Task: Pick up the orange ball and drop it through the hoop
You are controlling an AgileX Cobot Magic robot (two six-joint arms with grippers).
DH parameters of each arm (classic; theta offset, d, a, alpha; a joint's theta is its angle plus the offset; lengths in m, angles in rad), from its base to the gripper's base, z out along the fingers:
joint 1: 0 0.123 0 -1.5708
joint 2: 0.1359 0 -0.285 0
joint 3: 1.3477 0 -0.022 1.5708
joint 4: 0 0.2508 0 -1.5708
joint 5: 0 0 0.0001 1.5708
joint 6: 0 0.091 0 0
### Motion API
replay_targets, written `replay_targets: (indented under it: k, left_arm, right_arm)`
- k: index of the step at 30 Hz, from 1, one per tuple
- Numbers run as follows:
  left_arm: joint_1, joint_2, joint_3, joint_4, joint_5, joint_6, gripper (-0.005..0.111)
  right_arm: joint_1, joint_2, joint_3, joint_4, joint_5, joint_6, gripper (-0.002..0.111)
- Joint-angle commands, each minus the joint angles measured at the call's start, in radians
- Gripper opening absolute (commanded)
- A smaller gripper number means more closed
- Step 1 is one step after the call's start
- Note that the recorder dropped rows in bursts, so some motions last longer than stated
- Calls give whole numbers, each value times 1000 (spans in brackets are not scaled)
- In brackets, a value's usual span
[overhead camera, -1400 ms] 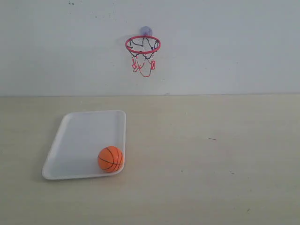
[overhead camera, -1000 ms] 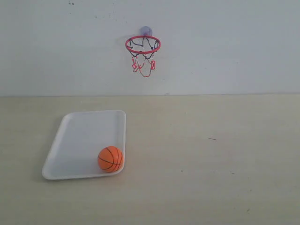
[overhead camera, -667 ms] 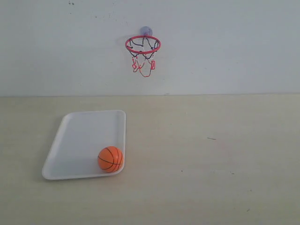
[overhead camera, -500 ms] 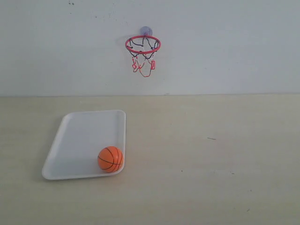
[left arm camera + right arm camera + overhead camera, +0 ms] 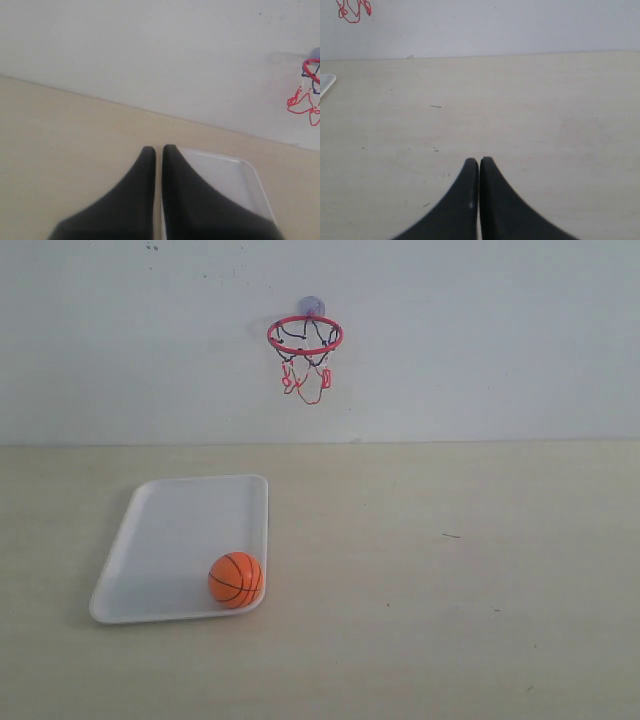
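Observation:
The orange ball (image 5: 235,580) rests in the near right corner of a white tray (image 5: 170,525) on the table. The hoop (image 5: 305,336), a red ring with a dark and red net, is stuck high on the back wall; part of it shows in the left wrist view (image 5: 310,90) and a bit of its net (image 5: 352,10) in the right wrist view. Neither arm appears in the exterior view. My left gripper (image 5: 157,149) is shut and empty, with the tray (image 5: 235,175) just beyond it. My right gripper (image 5: 479,160) is shut and empty over bare table. The ball is out of both wrist views.
The pale wooden table (image 5: 450,570) meets the white back wall (image 5: 480,340) behind the tray. A corner of the tray (image 5: 325,82) shows in the right wrist view.

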Motion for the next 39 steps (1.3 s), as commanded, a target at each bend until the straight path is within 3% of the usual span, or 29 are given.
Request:
replay_targets:
  k: [1, 4, 11, 14, 17, 21, 25, 27, 31, 34, 36, 37, 39]
  left_arm:
    - [3, 141, -10, 0, -193, -9, 4]
    - [3, 188, -10, 0, -287, -9, 4]
    - [3, 193, -12, 4, -296, -9, 4]
    - [1, 193, -39, 127, -283, -76, 4]
    - [-2, 193, -118, 564, -207, -293, 4]
    - [-57, 193, -277, 1158, -31, -880, 4]
    - [-80, 216, -427, 1720, -114, -1494, 4]
    - [-80, 246, -498, 1722, -207, -1653, 4]
    - [-80, 299, -562, 1722, -261, -1570, 4]
    - [-80, 320, -562, 1722, -267, -1178, 4]
    - [-80, 312, -553, 1722, -269, -765, 4]
    - [-80, 300, -551, 1722, -255, -672, 4]
    - [-120, 254, -539, 1722, -80, -625, 4]
  right_arm:
    - [1, -5, 0, -4, -9, 0, 0]
    - [1, -5, 0, -4, -9, 0, 0]
    - [1, -5, 0, -4, -9, 0, 0]
    - [1, -5, 0, -4, -9, 0, 0]
    - [1, -5, 0, -4, -9, 0, 0]
    - [1, -5, 0, -4, -9, 0, 0]
    - [1, -5, 0, -4, -9, 0, 0]
    - [1, -5, 0, -4, -9, 0, 0]
    - [1, -5, 0, -4, -9, 0, 0]
    - [1, -5, 0, -4, -9, 0, 0]
    - [1, -5, 0, -4, -9, 0, 0]
    - [1, -5, 0, -4, -9, 0, 0]
    - [1, -5, 0, -4, -9, 0, 0]
